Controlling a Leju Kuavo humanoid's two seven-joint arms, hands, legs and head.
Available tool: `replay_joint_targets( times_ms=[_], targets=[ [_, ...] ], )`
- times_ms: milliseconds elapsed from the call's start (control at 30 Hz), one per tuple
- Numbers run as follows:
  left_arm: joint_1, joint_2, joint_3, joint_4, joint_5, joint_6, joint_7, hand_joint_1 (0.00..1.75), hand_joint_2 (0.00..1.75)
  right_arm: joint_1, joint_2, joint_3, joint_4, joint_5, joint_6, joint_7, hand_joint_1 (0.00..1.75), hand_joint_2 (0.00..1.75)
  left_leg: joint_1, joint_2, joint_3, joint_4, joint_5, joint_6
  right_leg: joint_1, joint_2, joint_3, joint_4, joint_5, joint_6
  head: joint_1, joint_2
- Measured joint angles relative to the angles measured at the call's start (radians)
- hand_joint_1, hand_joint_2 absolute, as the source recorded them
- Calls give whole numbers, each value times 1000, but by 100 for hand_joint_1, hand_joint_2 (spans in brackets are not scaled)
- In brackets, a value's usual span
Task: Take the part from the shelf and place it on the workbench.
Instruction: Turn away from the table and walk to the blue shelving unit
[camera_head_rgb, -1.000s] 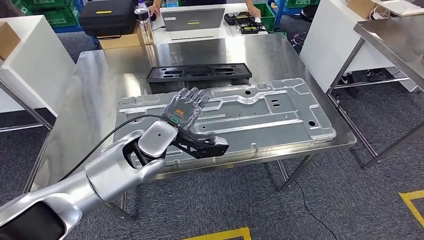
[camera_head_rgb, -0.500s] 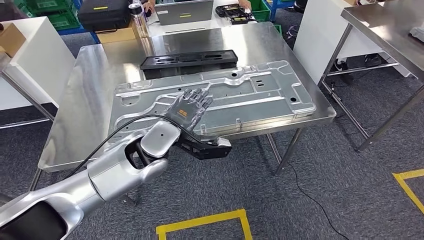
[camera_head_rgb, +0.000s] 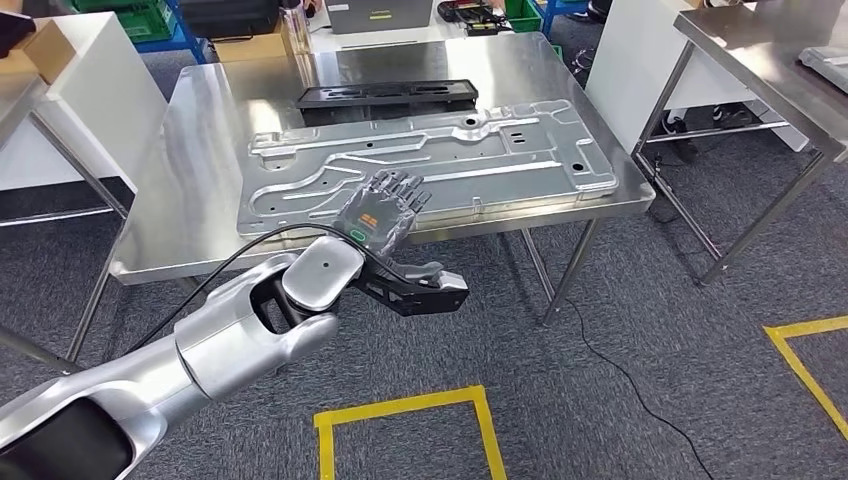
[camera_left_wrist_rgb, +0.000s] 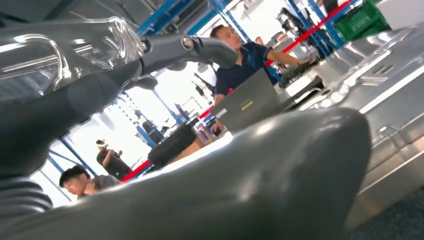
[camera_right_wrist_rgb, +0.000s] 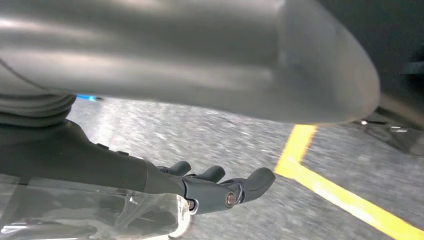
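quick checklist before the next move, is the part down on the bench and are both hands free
1. Metal part lies flat on the workbench: ok.
2. Part fully supported: ok, though its near edge sits close to the bench's front edge.
3. Left hand holds nothing, fingers spread above the part's near edge: ok.
4. Left hand clear of the part: cannot tell, no visible gap.
5. Right hand holds nothing, hanging over the floor: ok.
6. Black tray behind the part, apart from it: ok.
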Motion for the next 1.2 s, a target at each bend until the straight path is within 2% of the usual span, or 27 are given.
replay_joint_targets(
  times_ms=[33,67,100,167,200,233,267,333,400,433,467,567,600,667,700,733,800,833,867,933,967,1033,1067,1100,1133,1167,1200],
  targets=[
    [0,-1,0,0,1,0,-1,0,0,0,-1,0,0,-2,0,1,0,87,2,-1,-18,0,16,1,-3,1,-16,67,-61,6,1,0],
    [0,-2,-1,0,2,0,-1,0,0,1,-2,-1,0,-4,-1,2,0,131,5,0,-37,1,32,-1,-7,0,-28,140,-102,13,1,0],
    [1,-2,-2,0,2,0,-2,0,0,1,-3,-1,0,-4,-2,2,0,175,8,0,-56,2,47,-5,-12,0,-32,202,-113,19,1,0],
    [2,-2,-7,0,4,0,-3,0,0,1,-6,-2,0,-8,-5,3,0,175,16,2,-97,10,74,-16,-22,0,-1,242,-68,33,1,0],
    [2,-3,-8,0,5,0,-3,0,0,1,-7,-3,0,-10,-6,4,0,175,20,2,-117,17,85,-23,-27,0,40,210,-40,41,2,0],
    [1,-4,-9,0,6,0,-3,0,0,1,-7,-4,0,-13,-7,4,0,175,23,3,-136,27,93,-30,-33,0,98,147,-34,48,2,0],
    [0,-5,-8,0,6,0,-3,0,0,0,-8,-6,-1,-14,-7,4,0,175,25,3,-153,39,100,-38,-34,2,157,69,-48,50,2,0],
    [-2,-7,-8,0,8,1,-3,0,0,-1,-8,-10,-1,-15,-8,3,0,175,24,3,-176,54,117,-52,-31,6,224,-39,-94,38,3,0],
    [0,-7,-11,0,11,1,-3,0,0,2,-8,-14,-1,-17,-8,4,0,175,28,3,-187,53,135,-64,-27,5,218,-59,-95,11,2,0],
    [3,-7,-14,0,13,0,-4,0,0,5,-9,-14,-1,-18,-8,4,0,175,31,2,-193,60,124,-69,-26,3,209,-59,-84,1,2,0],
    [5,-6,-16,1,14,-1,-4,0,0,8,-9,-15,-1,-20,-8,5,0,175,34,2,-202,84,91,-74,-26,1,197,-60,-72,-8,2,0],
    [4,-6,-21,1,17,-2,-6,0,0,10,-10,-17,-1,-24,-10,5,0,175,35,1,-244,269,-70,-83,-22,-1,152,-59,-32,-22,-1,0],
    [5,-6,-22,1,18,-2,-6,0,0,10,-10,-17,-1,-25,-12,4,0,175,35,1,-250,331,-95,-82,-19,-1,135,-59,-19,-24,-1,0],
    [5,-6,-25,0,20,-6,-6,0,0,10,-10,-18,-1,-27,-14,1,0,175,31,0,-221,366,-75,-72,-13,-1,103,-58,6,-25,-1,0],
    [5,-6,-25,-2,21,-10,-7,0,0,9,-10,-20,-1,-29,-15,0,0,175,27,0,-181,330,-49,-62,-9,0,88,-58,19,-26,-1,0],
    [4,-6,-25,-5,23,-13,-8,0,0,7,-10,-22,-1,-31,-16,-2,0,175,20,0,-130,271,-31,-48,-6,0,76,-58,31,-26,-1,0],
    [0,-9,-25,-15,32,-20,-12,0,0,4,-7,-25,-2,-34,-17,-5,0,175,5,1,-13,111,-48,-24,-3,0,61,-60,53,-22,0,0],
    [-2,-10,-25,-21,38,-25,-14,0,0,3,-6,-27,-2,-35,-17,-5,0,175,-1,2,21,57,-62,-18,-4,-2,59,-63,64,-18,1,0],
    [-3,-12,-25,-27,45,-30,-15,0,0,2,-6,-28,-3,-36,-17,-6,0,175,-6,2,39,22,-70,-17,-5,-3,58,-67,75,-13,1,0],
    [-2,-12,-26,-34,53,-39,-14,0,0,1,-7,-30,-3,-40,-19,-7,0,175,-6,2,26,10,-49,-15,-8,-4,56,-74,88,-2,0,0],
    [-1,-12,-26,-38,54,-41,-12,0,0,1,-8,-31,-2,-43,-20,-8,0,175,-3,3,18,6,-38,-12,-8,-3,48,-63,70,2,-2,0],
    [1,-11,-28,-48,53,-44,-4,0,0,-1,-10,-37,-2,-49,-23,-11,0,175,4,4,-6,0,-10,-6,-9,0,22,18,-22,10,-1,0],
    [1,-11,-30,-53,53,-45,0,0,0,-2,-11,-40,-2,-52,-25,-13,0,131,5,4,-20,0,2,-4,-8,0,6,86,-77,14,0,0],
    [1,-11,-32,-58,52,-46,4,0,0,-2,-12,-43,-2,-55,-26,-15,0,87,6,4,-34,0,15,-5,-9,0,-5,157,-111,19,1,0],
    [2,-11,-34,-61,52,-46,6,0,0,-1,-14,-44,-2,-58,-28,-17,0,44,6,4,-48,1,27,-6,-10,0,-9,215,-118,22,1,0],
    [3,-10,-36,-65,52,-46,9,0,0,1,-15,-44,-2,-61,-30,-18,0,0,7,4,-63,2,39,-9,-12,0,-1,245,-100,26,2,0],
    [4,-9,-38,-69,52,-46,11,0,0,4,-16,-45,-2,-65,-32,-19,0,0,9,5,-77,5,49,-12,-14,-1,24,238,-70,29,2,0]
  ],
)
